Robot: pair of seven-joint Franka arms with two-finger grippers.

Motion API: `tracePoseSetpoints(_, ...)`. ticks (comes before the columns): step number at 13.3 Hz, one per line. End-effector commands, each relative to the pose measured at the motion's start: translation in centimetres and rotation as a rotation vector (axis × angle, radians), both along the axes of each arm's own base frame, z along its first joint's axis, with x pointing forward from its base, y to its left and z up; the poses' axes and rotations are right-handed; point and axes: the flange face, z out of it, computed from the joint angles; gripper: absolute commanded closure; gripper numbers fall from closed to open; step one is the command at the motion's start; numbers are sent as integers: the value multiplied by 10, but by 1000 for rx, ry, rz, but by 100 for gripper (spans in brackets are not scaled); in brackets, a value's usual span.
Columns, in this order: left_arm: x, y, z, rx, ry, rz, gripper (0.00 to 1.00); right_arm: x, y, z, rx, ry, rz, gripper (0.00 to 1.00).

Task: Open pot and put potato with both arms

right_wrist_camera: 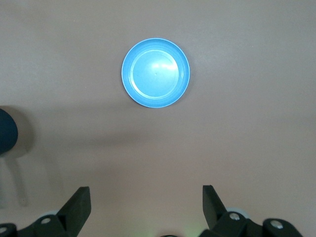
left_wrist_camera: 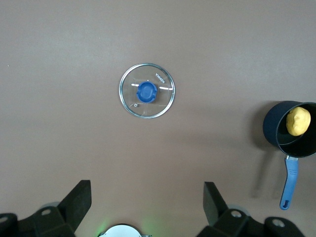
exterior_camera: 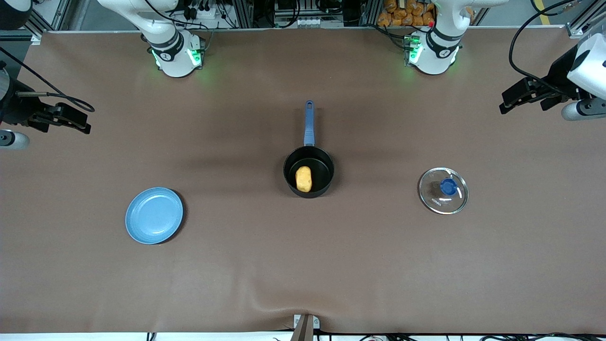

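The black pot [exterior_camera: 326, 166] stands uncovered at the table's middle, its blue handle [exterior_camera: 309, 123] pointing toward the robots' bases. The yellow potato [exterior_camera: 303, 178] lies inside it. The glass lid [exterior_camera: 433, 196] with its blue knob rests flat on the table toward the left arm's end. My left gripper [exterior_camera: 509, 102] hangs open and empty high over that end of the table; its wrist view shows the lid [left_wrist_camera: 160, 101], the pot [left_wrist_camera: 276, 126] and the potato [left_wrist_camera: 298, 121] below the left gripper [left_wrist_camera: 147, 190]. My right gripper [exterior_camera: 78, 121] hangs open and empty over the right arm's end.
A light-blue plate [exterior_camera: 154, 215] lies bare toward the right arm's end, nearer to the front camera than the pot; it also shows in the right wrist view as the plate [right_wrist_camera: 155, 73] under the right gripper [right_wrist_camera: 146, 195]. A brown cloth [exterior_camera: 303, 274] covers the table.
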Motion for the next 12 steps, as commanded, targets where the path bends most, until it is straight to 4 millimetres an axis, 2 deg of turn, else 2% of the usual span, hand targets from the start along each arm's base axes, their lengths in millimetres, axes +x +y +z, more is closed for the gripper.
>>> tracePoseSetpoints(1, -1, -3, 0, -20, 7, -2, 0, -8, 3, 9, 15, 3, 7, 0)
tracePoseSetpoints(12, -2, -1, 2, -19, 5, -5, 0, -11, 11, 12, 7, 6, 21, 0)
